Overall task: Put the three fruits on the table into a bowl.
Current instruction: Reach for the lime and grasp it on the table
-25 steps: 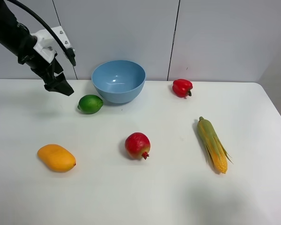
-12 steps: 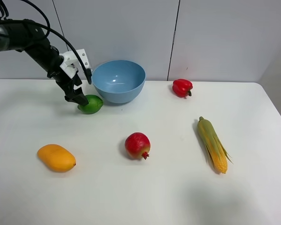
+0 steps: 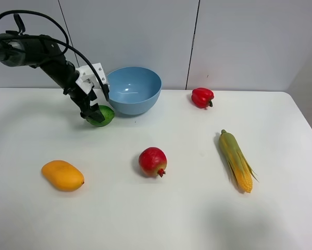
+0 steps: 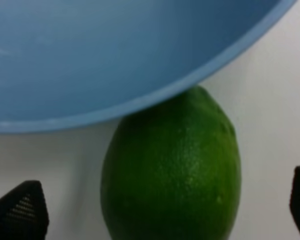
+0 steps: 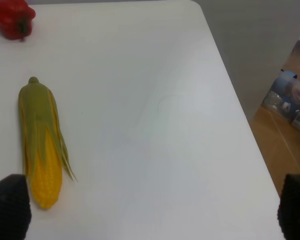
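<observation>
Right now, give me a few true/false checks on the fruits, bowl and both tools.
1. The left tool is open with the lime between its fingers. True.
2. The bowl holds a fruit. False: no fruit shows inside it.
3. The mango lies on the table. True.
4. The right tool grips the corn. False: it is open and empty; the corn lies on the table.
5. The pomegranate touches the bowl. False: it lies apart from it.

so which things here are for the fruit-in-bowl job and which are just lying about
For the job: small round green lime, red pomegranate with crown tip, oval orange-yellow mango, deep light blue bowl.
Lying about: small red bell pepper, green-husked yellow corn cob.
</observation>
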### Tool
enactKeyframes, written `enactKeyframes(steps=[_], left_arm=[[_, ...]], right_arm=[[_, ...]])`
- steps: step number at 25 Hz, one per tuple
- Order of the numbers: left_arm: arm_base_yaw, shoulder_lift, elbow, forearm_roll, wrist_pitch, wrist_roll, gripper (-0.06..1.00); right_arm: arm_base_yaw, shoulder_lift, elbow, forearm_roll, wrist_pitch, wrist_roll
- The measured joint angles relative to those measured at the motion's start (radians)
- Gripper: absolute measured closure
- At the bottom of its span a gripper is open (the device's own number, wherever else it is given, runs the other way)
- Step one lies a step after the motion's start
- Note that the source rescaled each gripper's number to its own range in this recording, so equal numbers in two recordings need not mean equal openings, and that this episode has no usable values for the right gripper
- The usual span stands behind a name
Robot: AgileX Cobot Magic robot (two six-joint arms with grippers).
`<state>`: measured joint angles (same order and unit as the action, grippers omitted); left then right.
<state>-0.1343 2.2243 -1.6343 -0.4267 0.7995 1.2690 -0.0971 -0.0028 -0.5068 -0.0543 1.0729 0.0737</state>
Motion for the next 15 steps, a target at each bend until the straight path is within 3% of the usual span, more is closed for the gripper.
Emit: enactKeyframes(steps=[15], left_arm=[[0.000,0.093,0.000,-0.018,-0.048,0.000,0.04]], right_arm=[[0.000,0.000,0.005,0.000,0.000,0.000]])
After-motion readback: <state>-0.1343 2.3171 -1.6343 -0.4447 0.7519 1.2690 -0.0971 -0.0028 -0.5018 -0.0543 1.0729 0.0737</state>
